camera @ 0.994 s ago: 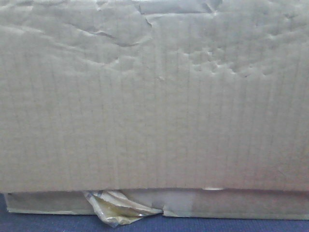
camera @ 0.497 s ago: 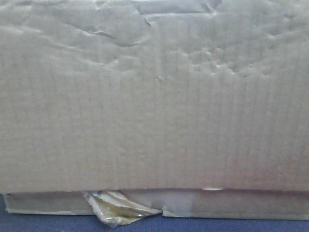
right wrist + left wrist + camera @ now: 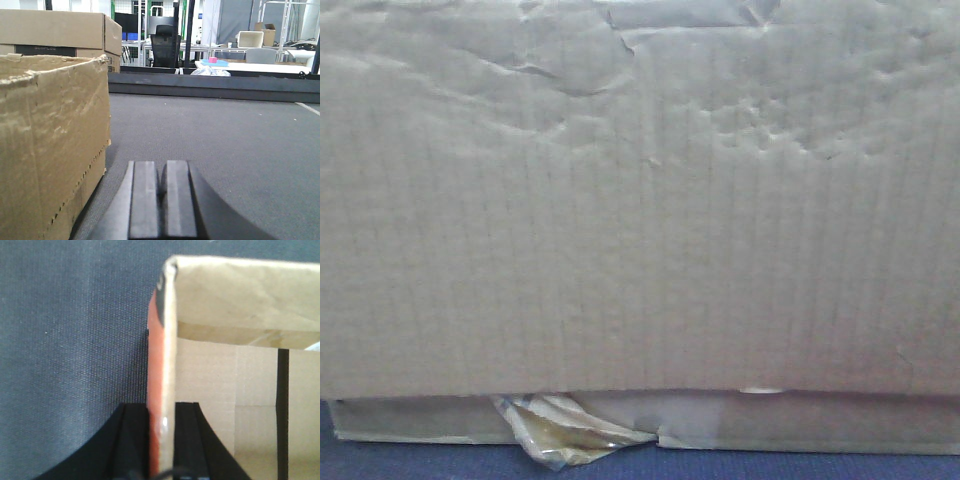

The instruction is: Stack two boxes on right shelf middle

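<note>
Front view: a creased cardboard face [image 3: 640,200] fills nearly the whole frame. Its top and both sides run out of frame, and it covers everything behind it.
Below that face: a lower cardboard strip [image 3: 820,420] with a crumpled tuft of yellowish tape [image 3: 570,432]. I cannot tell whether the strip is a flap or a separate box.
Left claw [image 3: 160,440]: clamped on the upright wall of the open cardboard box [image 3: 225,385]. One black finger [image 3: 132,440] is on the wall's orange outer side and the other is inside.
Inside the box: a dark vertical stripe [image 3: 282,410], too unclear to name.
Right claw [image 3: 161,197]: fingers pressed together, gripping nothing, low over the worktop [image 3: 225,140] just right of the box's corner.
Second box [image 3: 60,30]: behind the open box, its lower part hidden by that box's torn rim.
Open room: bare grey worktop lies right of the open box as far as a dark raised edge [image 3: 215,82]. There is more bare surface outside the gripped wall.
</note>
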Robot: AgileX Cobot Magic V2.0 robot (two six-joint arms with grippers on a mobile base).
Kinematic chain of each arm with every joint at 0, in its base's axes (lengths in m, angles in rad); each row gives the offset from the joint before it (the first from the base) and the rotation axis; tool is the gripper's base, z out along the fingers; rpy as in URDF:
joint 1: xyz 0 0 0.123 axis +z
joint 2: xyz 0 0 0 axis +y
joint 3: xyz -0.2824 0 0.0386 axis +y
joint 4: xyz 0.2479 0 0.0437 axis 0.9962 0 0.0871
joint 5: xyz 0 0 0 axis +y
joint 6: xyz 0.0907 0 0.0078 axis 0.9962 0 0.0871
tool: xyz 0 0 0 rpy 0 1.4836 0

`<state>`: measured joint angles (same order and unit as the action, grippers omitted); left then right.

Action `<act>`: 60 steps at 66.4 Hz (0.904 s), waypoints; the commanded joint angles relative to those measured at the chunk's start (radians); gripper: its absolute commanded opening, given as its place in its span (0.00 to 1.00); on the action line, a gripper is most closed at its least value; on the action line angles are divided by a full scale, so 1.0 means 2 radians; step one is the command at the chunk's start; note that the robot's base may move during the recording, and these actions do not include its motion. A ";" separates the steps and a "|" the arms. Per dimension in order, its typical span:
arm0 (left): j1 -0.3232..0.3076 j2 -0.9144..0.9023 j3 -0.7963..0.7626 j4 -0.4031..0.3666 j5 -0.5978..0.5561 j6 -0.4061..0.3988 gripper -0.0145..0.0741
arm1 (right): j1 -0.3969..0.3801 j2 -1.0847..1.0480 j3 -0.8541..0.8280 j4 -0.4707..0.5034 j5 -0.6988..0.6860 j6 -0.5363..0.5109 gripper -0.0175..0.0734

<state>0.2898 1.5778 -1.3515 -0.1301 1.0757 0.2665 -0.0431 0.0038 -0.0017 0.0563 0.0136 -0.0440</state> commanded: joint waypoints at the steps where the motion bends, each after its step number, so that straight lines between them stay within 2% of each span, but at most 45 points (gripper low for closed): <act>1: 0.002 -0.003 -0.036 0.011 0.014 0.001 0.04 | -0.002 -0.002 0.001 -0.004 -0.011 0.001 0.01; 8: 0.003 -0.005 -0.098 0.038 0.038 -0.021 0.04 | -0.002 -0.002 0.001 -0.004 -0.011 0.001 0.01; 10: 0.003 -0.005 -0.123 0.047 0.042 -0.038 0.04 | -0.002 -0.002 0.001 -0.004 -0.011 0.001 0.01; 21: 0.001 -0.005 -0.248 0.049 0.060 -0.101 0.04 | -0.002 -0.002 0.001 -0.004 -0.011 0.001 0.01; 28: -0.015 -0.005 -0.329 0.055 0.073 -0.118 0.04 | -0.002 -0.002 0.001 -0.004 -0.011 0.001 0.01; 34: -0.040 -0.005 -0.388 0.069 0.073 -0.147 0.04 | -0.002 -0.002 0.001 -0.004 -0.011 0.001 0.01; 41: -0.090 -0.006 -0.439 0.086 0.073 -0.198 0.04 | -0.002 -0.002 0.001 -0.004 -0.011 0.001 0.01; 45: -0.126 -0.006 -0.454 0.095 0.073 -0.214 0.04 | -0.002 -0.002 0.001 -0.004 -0.011 0.001 0.01; 60: -0.305 -0.004 -0.430 0.192 0.073 -0.335 0.04 | -0.002 -0.002 0.001 -0.004 -0.011 0.001 0.01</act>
<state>-0.2139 1.5710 -2.2396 0.1920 1.2314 -0.2990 -0.0431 0.0038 -0.0017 0.0563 0.0136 -0.0440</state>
